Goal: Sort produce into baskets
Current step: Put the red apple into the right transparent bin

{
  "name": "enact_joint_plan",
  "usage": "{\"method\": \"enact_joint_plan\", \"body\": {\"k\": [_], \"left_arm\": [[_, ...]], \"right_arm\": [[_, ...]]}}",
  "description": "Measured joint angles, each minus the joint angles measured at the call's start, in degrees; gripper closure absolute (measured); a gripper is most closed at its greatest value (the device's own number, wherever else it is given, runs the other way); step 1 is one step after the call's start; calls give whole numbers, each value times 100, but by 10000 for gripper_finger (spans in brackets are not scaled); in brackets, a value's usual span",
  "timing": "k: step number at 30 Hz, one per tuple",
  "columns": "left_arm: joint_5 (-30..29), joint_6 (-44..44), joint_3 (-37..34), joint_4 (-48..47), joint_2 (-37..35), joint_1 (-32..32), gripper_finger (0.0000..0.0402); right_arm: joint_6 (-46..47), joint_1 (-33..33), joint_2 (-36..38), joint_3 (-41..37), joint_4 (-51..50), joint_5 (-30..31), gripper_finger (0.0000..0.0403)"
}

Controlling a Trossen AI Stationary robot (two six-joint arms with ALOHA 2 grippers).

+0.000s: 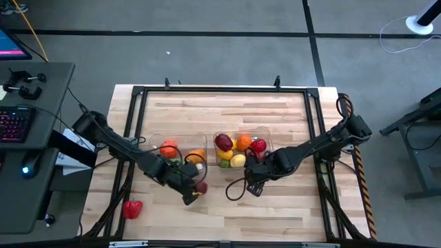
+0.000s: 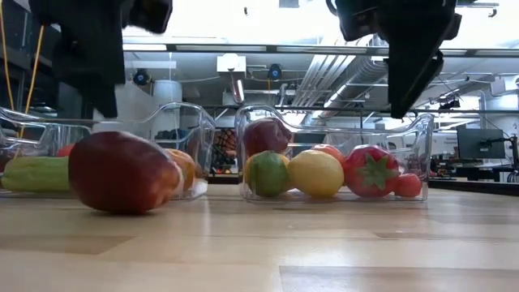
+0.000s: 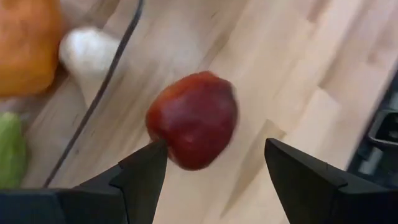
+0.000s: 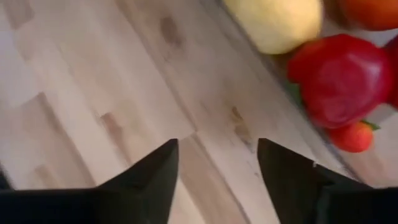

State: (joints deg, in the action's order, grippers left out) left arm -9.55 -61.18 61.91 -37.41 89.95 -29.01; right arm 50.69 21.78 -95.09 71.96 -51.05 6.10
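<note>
A dark red apple (image 1: 201,187) lies on its side on the table just in front of the left clear tub (image 1: 157,141). It also shows in the low view (image 2: 122,173) and the left wrist view (image 3: 196,118). My left gripper (image 1: 192,197) hovers open just above it, a finger on either side, touching nothing. My right gripper (image 1: 254,186) is open and empty over bare wood, in front of the right tub (image 1: 264,131). The right tub holds a lemon (image 2: 316,173), a lime (image 2: 267,173), a strawberry (image 2: 371,171) and other pieces.
The left tub holds an orange piece (image 1: 196,155), a tomato (image 1: 168,148), a white piece (image 3: 87,46) and a green one (image 2: 36,173). A red pepper (image 1: 131,209) lies alone at the table's near left. A black frame (image 1: 220,89) runs around the table. Bare wood lies along the near edge.
</note>
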Motion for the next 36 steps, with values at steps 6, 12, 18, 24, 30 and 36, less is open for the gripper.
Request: {"method": "enact_joint_plan", "body": {"k": [6, 12, 18, 24, 30, 36], "left_arm": [[143, -83, 46, -48, 603, 11, 142], [-155, 627, 296, -9, 1002, 11, 142], [-112, 1000, 352, 187, 1231, 61, 142], [-400, 2561, 328, 807, 1275, 33, 142], [-396, 5023, 317, 1188, 1283, 30, 142], [-277, 5878, 317, 1291, 1283, 105, 143]], "right_arm": [[-82, -6, 0, 0, -171, 250, 146], [-213, -4, 0, 0, -168, 250, 136], [-206, -4, 0, 0, -146, 250, 136], [-174, -4, 0, 0, -139, 250, 136], [-172, -4, 0, 0, -108, 250, 136], [-167, -4, 2, -1, 21, 253, 136]]}}
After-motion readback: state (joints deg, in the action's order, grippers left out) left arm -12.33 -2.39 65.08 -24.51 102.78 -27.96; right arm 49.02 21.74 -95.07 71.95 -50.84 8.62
